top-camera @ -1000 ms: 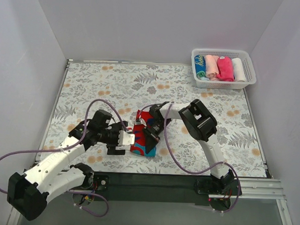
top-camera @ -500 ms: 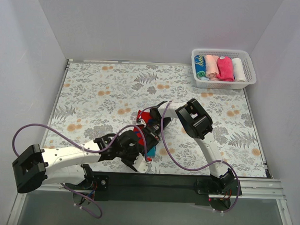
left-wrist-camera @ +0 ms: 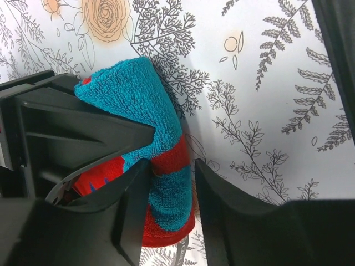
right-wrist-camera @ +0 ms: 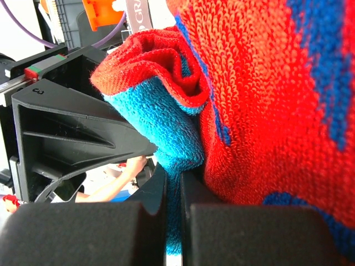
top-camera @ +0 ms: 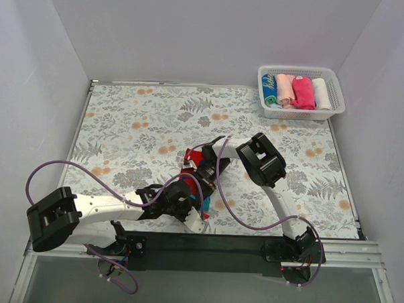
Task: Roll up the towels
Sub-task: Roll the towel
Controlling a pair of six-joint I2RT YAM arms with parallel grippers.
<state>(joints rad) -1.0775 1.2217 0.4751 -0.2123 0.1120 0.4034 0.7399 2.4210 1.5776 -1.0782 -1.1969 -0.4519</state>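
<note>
The red towel with blue marks and a teal side (top-camera: 189,174) lies bunched on the floral cloth near the front middle. My right gripper (top-camera: 202,177) is shut on a teal fold of it, which shows pinched between the jaws in the right wrist view (right-wrist-camera: 173,183). My left gripper (top-camera: 198,206) comes in from the near side. In the left wrist view (left-wrist-camera: 172,166) its open jaws straddle the towel's folded end (left-wrist-camera: 166,199), with the left finger (left-wrist-camera: 130,210) touching it. A hot-pink roll (top-camera: 302,91) lies in the basket.
A white slotted basket (top-camera: 335,107) at the back right holds several rolled towels. The grey-and-orange floral cloth (top-camera: 136,122) covers the table. White walls stand on three sides. The two grippers are very close together over the towel.
My left arm swung from the towel's left side round to its near side, and its jaws now straddle the towel's end. The right gripper kept hold and stayed in place.
</note>
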